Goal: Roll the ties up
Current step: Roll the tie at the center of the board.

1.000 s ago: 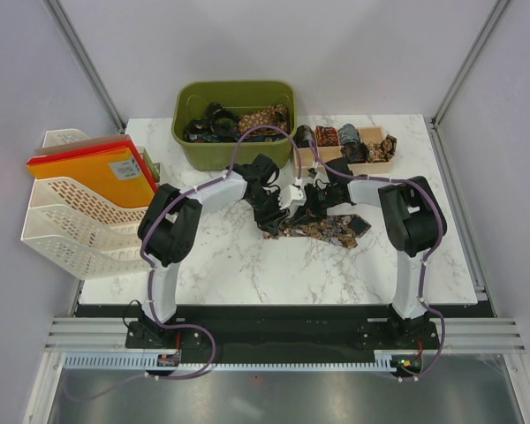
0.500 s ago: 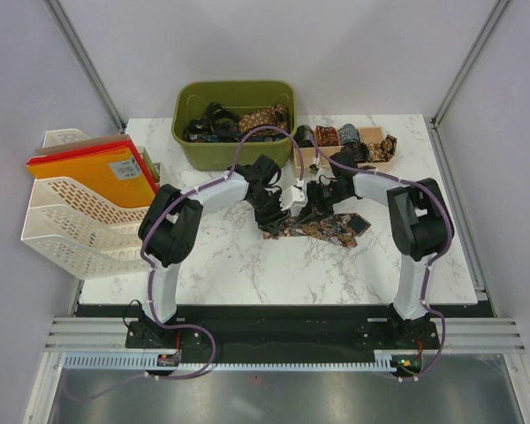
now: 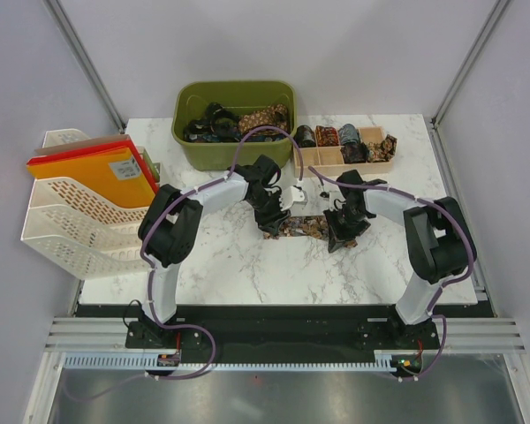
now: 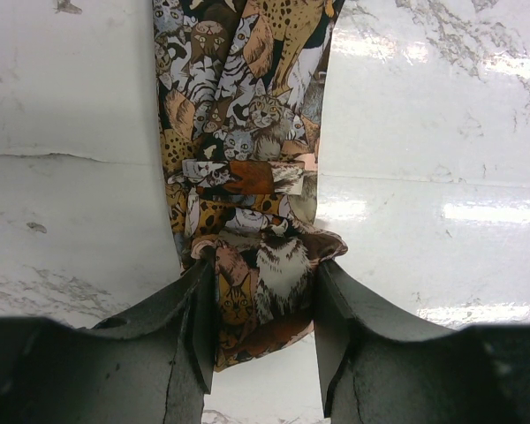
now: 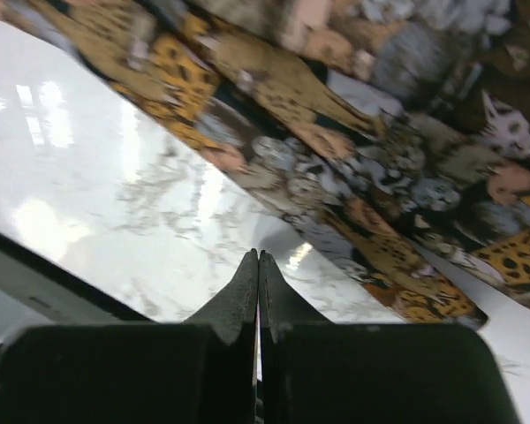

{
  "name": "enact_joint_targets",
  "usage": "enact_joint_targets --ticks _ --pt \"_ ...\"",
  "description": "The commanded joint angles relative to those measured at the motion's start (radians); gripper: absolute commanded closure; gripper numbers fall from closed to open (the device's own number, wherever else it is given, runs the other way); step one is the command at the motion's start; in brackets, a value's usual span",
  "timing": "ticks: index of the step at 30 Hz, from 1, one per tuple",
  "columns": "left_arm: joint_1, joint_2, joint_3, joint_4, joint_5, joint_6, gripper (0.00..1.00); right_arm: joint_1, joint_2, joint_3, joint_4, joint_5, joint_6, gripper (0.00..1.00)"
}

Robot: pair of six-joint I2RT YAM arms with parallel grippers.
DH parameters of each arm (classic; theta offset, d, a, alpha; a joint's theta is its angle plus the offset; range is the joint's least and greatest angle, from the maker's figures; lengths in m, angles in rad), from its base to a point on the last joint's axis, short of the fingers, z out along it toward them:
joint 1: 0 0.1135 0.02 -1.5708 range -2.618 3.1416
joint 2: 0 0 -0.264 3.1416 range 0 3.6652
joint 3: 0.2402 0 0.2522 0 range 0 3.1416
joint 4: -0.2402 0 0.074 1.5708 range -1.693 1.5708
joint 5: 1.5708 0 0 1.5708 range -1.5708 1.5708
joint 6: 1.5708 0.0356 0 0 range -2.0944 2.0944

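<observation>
- Your left gripper point(image 4: 265, 296) is clamping the dark fabric necktie point(image 4: 247, 168) w/ brown-gold cat print. The folded end is sitting between the two black fingers point(image 4: 190, 336), pinched from both sides.
- From the top cam, the left gripper point(image 3: 276, 216) is pinning the left end of the necktie point(image 3: 302, 226). The rest is lying flat across the white marble table point(image 3: 247, 265), running toward your right arm.
- Your right gripper point(image 5: 259, 265) is keeping its fingers pressed tight together w/ nothing between them. The tips are pointing at bare marble just short of the necktie's point(image 5: 362, 150) edge, and the wrist cam isn't showing any contact w/ the fabric.
- From the top cam, the right gripper point(image 3: 340, 231) is sitting over the strip's right end and hiding part of it.
- Vs 1 s ago: the right gripper is no longer beside the left one, having swung out right & closer to the arm bases. The left gripper is staying put. Less necktie is showing.
- At the back: an olive-green plastic bin point(image 3: 203, 157) is holding loose ties point(image 3: 247, 117), and a partitioned wooden tray point(image 3: 323, 158) is holding rolled ties point(image 3: 347, 137).
</observation>
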Motion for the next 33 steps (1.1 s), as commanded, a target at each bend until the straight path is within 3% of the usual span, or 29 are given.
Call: enact_joint_targets --ticks 1,7,19,25,28,29,33 --pt "0.002 0.071 -0.068 -0.119 -0.077 0.019 0.91 0.002 0.001 -0.026 -0.024 0.182 -0.095 1.0" --pt "0.001 0.077 -0.064 -0.119 -0.085 0.023 0.91 -0.003 0.088 0.024 0.013 0.352 -0.023 1.0" --pt "0.002 0.076 -0.066 -0.119 -0.092 0.033 0.91 -0.027 -0.033 0.089 0.149 0.552 0.006 0.92" --pt "0.004 0.08 -0.069 -0.119 -0.094 0.038 0.91 -0.046 -0.072 0.11 0.181 0.489 -0.01 0.89" --pt "0.007 0.074 -0.069 -0.121 -0.095 0.038 0.91 -0.05 -0.062 0.138 0.16 0.42 -0.053 0.8" --pt "0.005 0.076 -0.068 -0.121 -0.092 0.038 0.91 -0.059 -0.06 0.143 0.154 0.414 -0.06 0.71" --pt "0.005 0.076 -0.068 -0.121 -0.092 0.038 0.91 -0.082 -0.02 0.192 0.097 0.269 -0.066 0.67"
